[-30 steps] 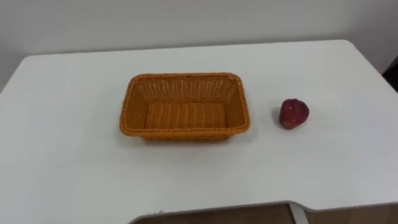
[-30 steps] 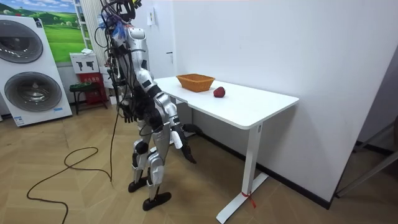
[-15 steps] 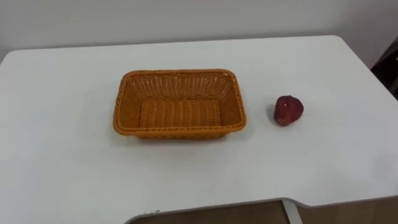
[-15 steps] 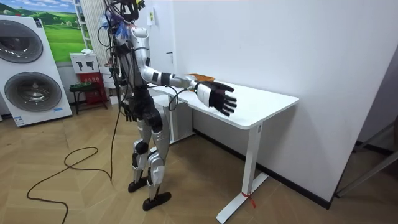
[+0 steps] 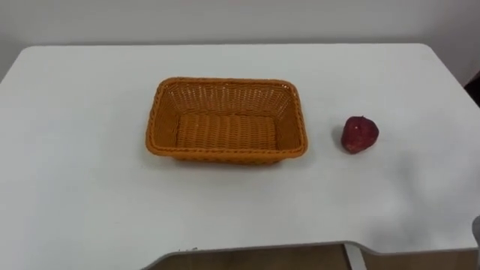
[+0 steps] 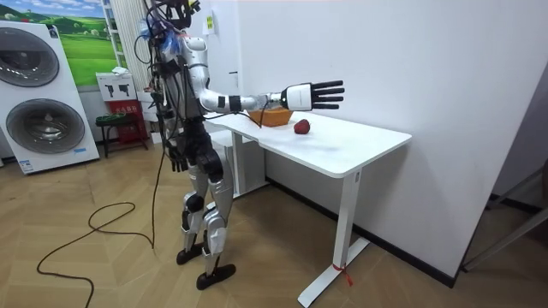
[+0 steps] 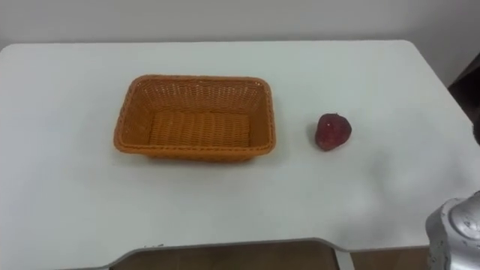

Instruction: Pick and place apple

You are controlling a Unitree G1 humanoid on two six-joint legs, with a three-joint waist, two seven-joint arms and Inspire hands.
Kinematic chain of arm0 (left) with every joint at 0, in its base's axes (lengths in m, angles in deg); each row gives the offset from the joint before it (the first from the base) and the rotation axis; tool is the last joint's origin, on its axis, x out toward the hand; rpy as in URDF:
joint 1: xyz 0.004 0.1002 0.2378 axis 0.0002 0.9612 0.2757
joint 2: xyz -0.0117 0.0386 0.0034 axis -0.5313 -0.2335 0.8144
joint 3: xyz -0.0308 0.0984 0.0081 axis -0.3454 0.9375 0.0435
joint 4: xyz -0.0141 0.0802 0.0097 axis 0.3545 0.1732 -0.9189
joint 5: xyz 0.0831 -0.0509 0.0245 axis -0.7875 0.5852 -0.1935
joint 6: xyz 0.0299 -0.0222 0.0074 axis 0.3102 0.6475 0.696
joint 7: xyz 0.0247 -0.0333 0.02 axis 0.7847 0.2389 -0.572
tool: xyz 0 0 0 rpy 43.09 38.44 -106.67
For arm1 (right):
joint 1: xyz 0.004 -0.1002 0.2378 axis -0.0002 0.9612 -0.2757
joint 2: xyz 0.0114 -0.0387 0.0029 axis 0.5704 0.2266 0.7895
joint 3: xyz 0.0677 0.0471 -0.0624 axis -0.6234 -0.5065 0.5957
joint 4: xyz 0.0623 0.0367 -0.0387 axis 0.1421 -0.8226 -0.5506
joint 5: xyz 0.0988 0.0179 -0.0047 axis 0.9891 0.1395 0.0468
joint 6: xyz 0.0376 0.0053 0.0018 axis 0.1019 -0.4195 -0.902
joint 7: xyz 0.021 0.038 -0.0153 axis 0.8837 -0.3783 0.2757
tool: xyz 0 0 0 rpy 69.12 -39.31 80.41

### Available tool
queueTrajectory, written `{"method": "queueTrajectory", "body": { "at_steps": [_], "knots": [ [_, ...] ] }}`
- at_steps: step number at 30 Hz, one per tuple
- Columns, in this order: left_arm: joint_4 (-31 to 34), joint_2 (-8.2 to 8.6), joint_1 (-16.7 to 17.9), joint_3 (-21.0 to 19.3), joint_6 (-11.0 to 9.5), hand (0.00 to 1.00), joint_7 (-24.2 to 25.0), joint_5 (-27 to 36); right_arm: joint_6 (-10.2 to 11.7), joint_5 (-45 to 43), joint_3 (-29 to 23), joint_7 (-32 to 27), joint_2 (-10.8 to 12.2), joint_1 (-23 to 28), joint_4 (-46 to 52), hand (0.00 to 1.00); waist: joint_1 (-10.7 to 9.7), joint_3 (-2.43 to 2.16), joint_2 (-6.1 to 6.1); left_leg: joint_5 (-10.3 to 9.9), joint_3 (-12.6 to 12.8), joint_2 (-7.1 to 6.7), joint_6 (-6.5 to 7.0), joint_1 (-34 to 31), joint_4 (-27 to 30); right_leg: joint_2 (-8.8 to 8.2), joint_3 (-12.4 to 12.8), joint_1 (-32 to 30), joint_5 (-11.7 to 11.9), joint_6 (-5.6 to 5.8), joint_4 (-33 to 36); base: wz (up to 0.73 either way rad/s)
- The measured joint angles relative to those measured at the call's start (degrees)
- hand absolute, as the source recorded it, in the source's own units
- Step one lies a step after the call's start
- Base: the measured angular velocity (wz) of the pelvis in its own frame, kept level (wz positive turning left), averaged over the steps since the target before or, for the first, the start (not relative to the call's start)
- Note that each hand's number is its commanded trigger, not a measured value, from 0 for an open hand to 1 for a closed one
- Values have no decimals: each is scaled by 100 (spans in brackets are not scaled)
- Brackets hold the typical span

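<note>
apple (image 5: 360,134), dark red, beside rectangular woven basket (image 5: 225,155)

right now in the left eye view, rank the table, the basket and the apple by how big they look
1. table, largest by far
2. basket
3. apple, smallest
The basket and the apple sit side by side on the table, so nearness does not blur the order.

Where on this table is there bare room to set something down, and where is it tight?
Bare table lies left of the basket, along the near edge in front of it, and right of the apple. The basket itself is empty. Tightest is the gap between basket and apple.
</note>
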Motion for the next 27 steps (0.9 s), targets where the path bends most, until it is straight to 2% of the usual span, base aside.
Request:
{"method": "queueTrajectory", "body": {
  "at_steps": [9, 12, 18, 23, 27],
  "knots": [
    [71, -25, -10, 70, 8, 0, 152, -1, -15, 24, 293, 975, -7, -444, -199, 0, 27, 20, 32, 7, -235, -7, -6, 4, 28, -17, -215, 106, -1, -1, -21, 13],
    [137, -27, -10, 114, 6, 0, 155, -5, -146, 21, 530, 1342, -11, -446, -279, 0, 48, 22, 11, 14, -258, -6, -12, -6, 26, -22, -260, 97, -1, -1, -21, 4],
    [205, -40, -10, 112, 7, 0, 166, -110, -373, 19, 794, 1977, -41, -450, -491, 0, 173, -27, -92, 21, -263, -3, -15, 7, 16, -23, -270, 118, -1, -1, -15, 0],
    [216, -49, 1, 172, 82, 0, 214, -106, -446, 18, 1016, 2295, -153, -451, -492, 0, 192, -4, -139, 20, -253, -8, -15, 87, 20, -32, -305, 253, -1, -1, -60, 1],
    [191, -49, -6, 203, 123, 0, 313, -107, -500, 24, 1102, 2594, -185, -450, -505, 0, 188, -5, -138, 21, -248, -9, -15, 90, 31, -35, -326, 284, 2, -5, -97, 0]
  ]
}}
